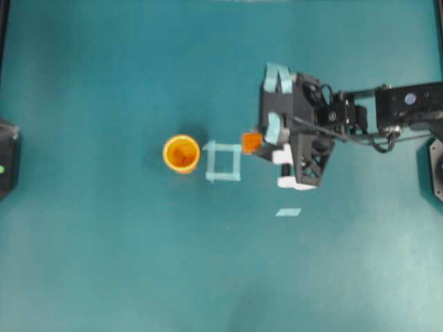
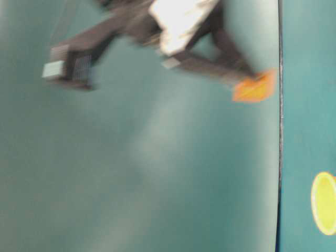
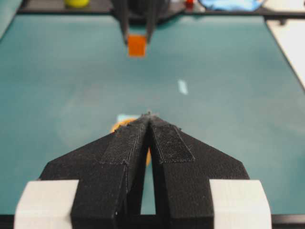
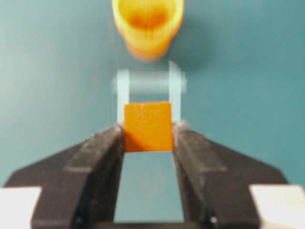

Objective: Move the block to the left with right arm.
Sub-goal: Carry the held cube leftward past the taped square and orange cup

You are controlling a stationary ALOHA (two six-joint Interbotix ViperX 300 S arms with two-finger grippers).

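Just right of the pale tape square (image 1: 223, 161) | my right gripper (image 4: 148, 136) clamps the small orange cube (image 4: 148, 126) between its fingertips, half-closed, ready for carrying left | left gripper (image 3: 149, 125) closed to a point, empty, out of the way.

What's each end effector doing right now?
Left end effector: shut, holding nothing.
Right end effector: shut on the block.
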